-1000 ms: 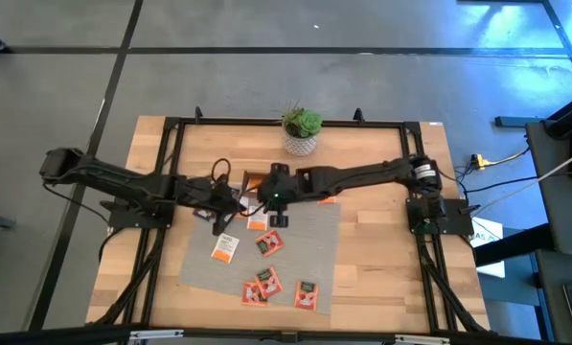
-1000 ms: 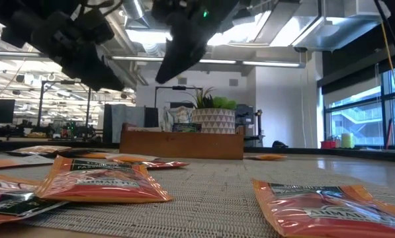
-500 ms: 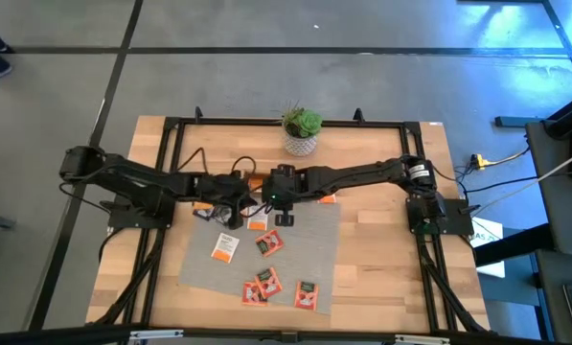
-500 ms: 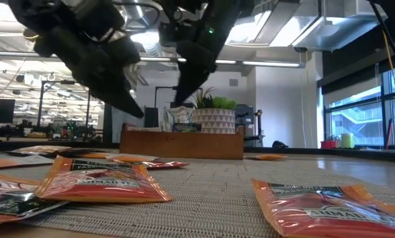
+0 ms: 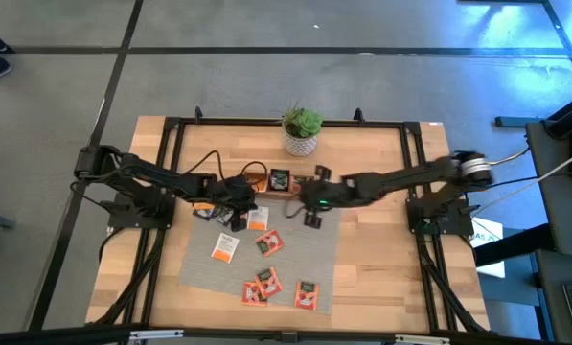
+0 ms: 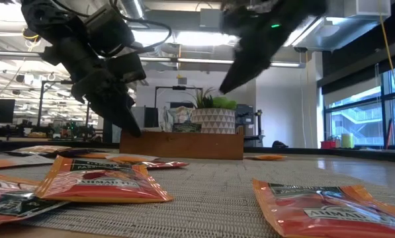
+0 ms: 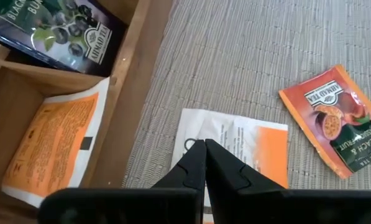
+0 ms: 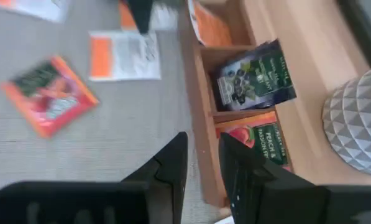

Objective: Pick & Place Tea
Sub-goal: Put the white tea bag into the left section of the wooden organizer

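Observation:
Several tea packets lie flat on the grey mat (image 5: 300, 254): orange-red ones (image 5: 269, 242) and white-orange ones (image 5: 225, 248). The wooden tray (image 6: 184, 147) holds a dark packet (image 8: 253, 81), an orange-red one (image 8: 255, 142) and a white-orange one (image 7: 54, 143). My left gripper (image 7: 204, 146) is shut and hangs just above a white-orange packet (image 7: 247, 149) on the mat beside the tray, holding nothing. My right gripper (image 8: 202, 152) is open by a narrow gap and empty. It hovers over the right end of the tray (image 5: 311, 218).
A potted plant (image 5: 302, 134) stands behind the tray at the table's far edge. More packets, orange and dark, lie on the left part of the mat under the left arm. A black frame rail (image 5: 286, 122) rings the table. Bare wood shows right of the mat (image 5: 381, 259).
My right gripper has drawn back over the tray toward the table's right. A dark packet now shows in the tray where it stood. My left gripper has moved right toward the tray and come down over the white-orange packet.

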### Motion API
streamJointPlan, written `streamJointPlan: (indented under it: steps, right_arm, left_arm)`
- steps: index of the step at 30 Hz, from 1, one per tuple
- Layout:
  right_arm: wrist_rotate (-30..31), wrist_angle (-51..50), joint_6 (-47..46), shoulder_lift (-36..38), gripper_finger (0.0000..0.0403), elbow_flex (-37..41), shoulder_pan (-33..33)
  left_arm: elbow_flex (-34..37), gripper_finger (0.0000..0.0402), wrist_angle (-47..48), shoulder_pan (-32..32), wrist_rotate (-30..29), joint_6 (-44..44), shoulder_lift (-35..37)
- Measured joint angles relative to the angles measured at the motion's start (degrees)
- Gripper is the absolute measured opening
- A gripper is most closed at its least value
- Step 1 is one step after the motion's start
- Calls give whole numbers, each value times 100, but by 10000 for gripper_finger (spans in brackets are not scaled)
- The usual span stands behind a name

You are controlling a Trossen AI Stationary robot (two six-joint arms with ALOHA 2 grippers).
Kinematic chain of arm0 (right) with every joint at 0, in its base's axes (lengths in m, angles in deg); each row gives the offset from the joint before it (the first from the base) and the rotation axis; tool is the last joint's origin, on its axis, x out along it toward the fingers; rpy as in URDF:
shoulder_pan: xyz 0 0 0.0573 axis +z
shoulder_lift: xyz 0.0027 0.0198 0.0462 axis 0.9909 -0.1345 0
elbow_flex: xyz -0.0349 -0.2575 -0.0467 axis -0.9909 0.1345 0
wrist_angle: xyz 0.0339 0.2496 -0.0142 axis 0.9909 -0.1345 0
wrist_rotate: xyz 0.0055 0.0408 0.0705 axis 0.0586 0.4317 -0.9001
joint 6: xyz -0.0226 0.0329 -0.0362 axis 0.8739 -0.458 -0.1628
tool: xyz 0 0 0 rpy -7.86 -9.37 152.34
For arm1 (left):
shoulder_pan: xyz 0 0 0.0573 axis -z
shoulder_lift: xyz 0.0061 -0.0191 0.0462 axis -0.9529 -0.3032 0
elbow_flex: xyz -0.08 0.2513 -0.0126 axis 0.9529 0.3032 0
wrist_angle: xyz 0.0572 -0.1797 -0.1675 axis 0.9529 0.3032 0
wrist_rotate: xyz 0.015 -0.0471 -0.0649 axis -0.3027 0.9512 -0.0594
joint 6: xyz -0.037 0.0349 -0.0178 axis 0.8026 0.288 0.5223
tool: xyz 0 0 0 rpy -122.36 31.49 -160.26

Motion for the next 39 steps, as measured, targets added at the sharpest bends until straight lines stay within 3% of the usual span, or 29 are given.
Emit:
streamJointPlan:
  steps: [5,11,16,25,31,39]
  right_arm:
    - [-30,2346,319,1324,95,1767,247]
    - [-29,4140,219,2069,95,3060,276]
    - [-32,4503,-4,2149,95,3417,276]
    - [-30,4526,-15,2125,94,3426,273]
    - [-31,4522,-10,2123,94,3426,273]
    - [-30,4521,-6,2123,94,3426,273]
  left_arm:
    - [0,3,-33,-12,-2,-4,0]
    - [2,3,-35,-83,-154,1,0]
    - [-8,3,-22,-153,-705,121,0]
    - [-250,3,-39,-164,-1207,119,0]
    - [-280,3,-21,-164,-1888,101,2]
    - [-280,3,2,-164,-2107,-138,2]
